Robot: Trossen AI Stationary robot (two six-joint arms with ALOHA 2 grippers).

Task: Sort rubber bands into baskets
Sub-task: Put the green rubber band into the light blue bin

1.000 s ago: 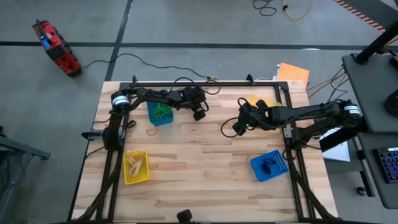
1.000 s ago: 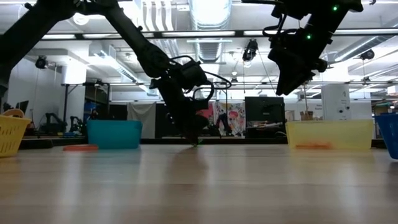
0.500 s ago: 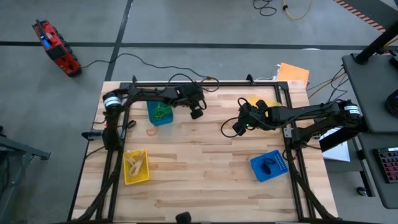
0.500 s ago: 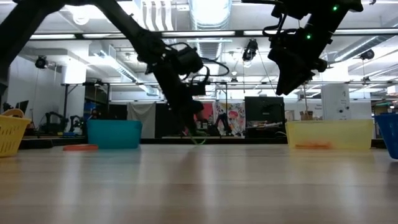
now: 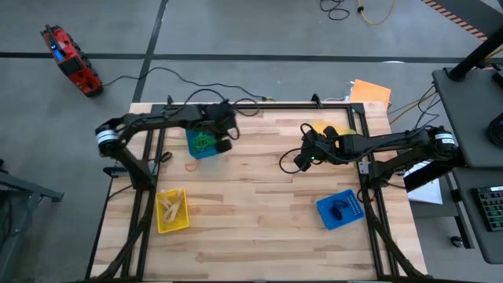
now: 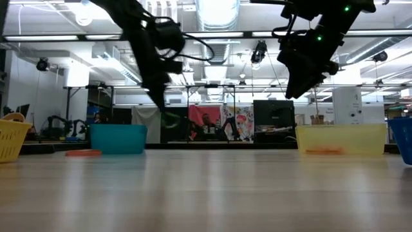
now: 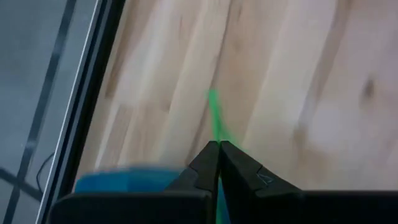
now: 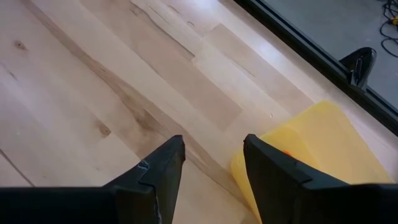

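My left gripper [image 5: 223,145] is shut on a green rubber band [image 7: 214,115] and hangs above the table beside the right side of the far-left blue basket [image 5: 201,149], which holds green bands. My right gripper [image 5: 299,162] is open and empty, raised above the table next to the far-right yellow basket [image 8: 311,149], which holds orange bands. A yellow basket [image 5: 172,211] with tan bands stands near left. A blue basket [image 5: 339,210] with black bands stands near right. My left gripper pinches the green rubber band [image 7: 216,127] between its two shut fingers. The band sticks out past the fingertips [image 7: 210,152] as a thin strip. In the low view it hangs below the gripper [image 6: 170,120], clear of the table.
An orange band [image 5: 191,165] lies on the table just near of the far-left blue basket. A black frame [image 5: 259,104] runs along the table's far and side edges. The wooden middle of the table [image 5: 259,196] is bare.
My left gripper has risen from the table and gone toward the table's left edge, up to the far-left blue basket. It has stayed shut on the green band, which has come off the table and hangs clear.
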